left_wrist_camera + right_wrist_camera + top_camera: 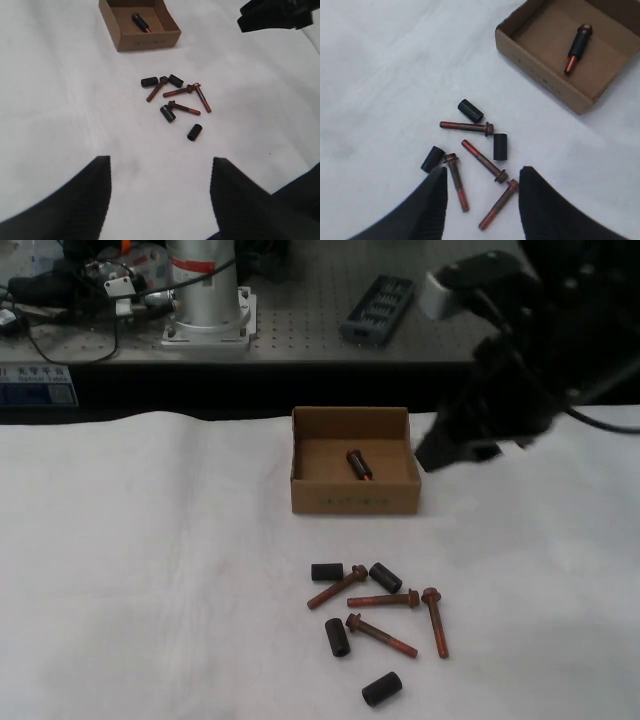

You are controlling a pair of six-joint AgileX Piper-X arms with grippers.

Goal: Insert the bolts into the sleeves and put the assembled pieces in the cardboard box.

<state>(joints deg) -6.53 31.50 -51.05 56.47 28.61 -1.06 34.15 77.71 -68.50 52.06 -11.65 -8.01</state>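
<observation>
The cardboard box (352, 502) stands mid-bench on the white cloth, and one assembled bolt-in-sleeve piece (358, 463) lies inside it. In front of the box lie several rust-red bolts (383, 599) and several black sleeves (327, 572), all loose and scattered. My right arm (500, 390) hangs above the cloth just right of the box. Its gripper (482, 200) is open and looks down on the bolts (466, 127), the sleeves (500, 146) and the box (545, 82). My left gripper (160, 200) is open and empty, well short of the sleeves (194, 132) on the near side.
The white cloth (150, 570) covers the bench, with wide bare areas left and right of the parts. Behind it is a perforated metal table with a silver column base (207, 300), cables and a dark tray (378, 308).
</observation>
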